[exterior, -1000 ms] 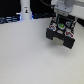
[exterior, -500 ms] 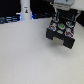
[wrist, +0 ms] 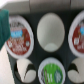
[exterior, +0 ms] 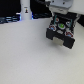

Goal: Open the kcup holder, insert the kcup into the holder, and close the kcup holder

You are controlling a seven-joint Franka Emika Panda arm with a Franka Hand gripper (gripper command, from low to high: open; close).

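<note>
The kcup holder (exterior: 62,34) is a black box at the back on the exterior view's right, with its round pod slots showing from above. My gripper (exterior: 60,16) hangs straight over it, and its fingers are too blurred to read. The kcup (exterior: 60,23), with a green top, is right under the gripper at the slots. I cannot tell whether it is held or resting in a slot. In the wrist view the kcup (wrist: 50,70) lies beside an empty pale slot (wrist: 50,32). Red-topped pods (wrist: 20,38) fill the neighbouring slots of the holder (wrist: 36,59).
White tabletop (exterior: 25,55) spreads in front of the holder and toward the exterior view's left. A white post (exterior: 25,10) and dark clutter stand along the back edge. Another red-topped pod (wrist: 78,34) sits on the far side of the empty slot.
</note>
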